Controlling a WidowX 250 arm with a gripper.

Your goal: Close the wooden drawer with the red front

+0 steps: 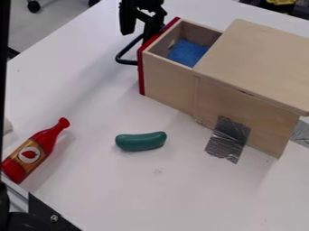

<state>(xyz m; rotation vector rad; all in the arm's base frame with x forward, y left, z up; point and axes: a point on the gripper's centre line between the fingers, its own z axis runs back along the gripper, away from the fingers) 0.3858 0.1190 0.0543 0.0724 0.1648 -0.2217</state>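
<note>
Tool beside black bar handle on red-fronted wooden drawer, near table's far edge; open wide, not gripping. Silver tape probably anchors pale wooden box. Green plastic cucumber lies loose.

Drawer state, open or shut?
Open. The drawer juts out from the box, its inside exposed with something blue in it.

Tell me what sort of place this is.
Likely a robotics lab or workroom: a black gripper by a wooden drawer box, silver tape at its base, and a toy-like red bottle on the white table.
</note>
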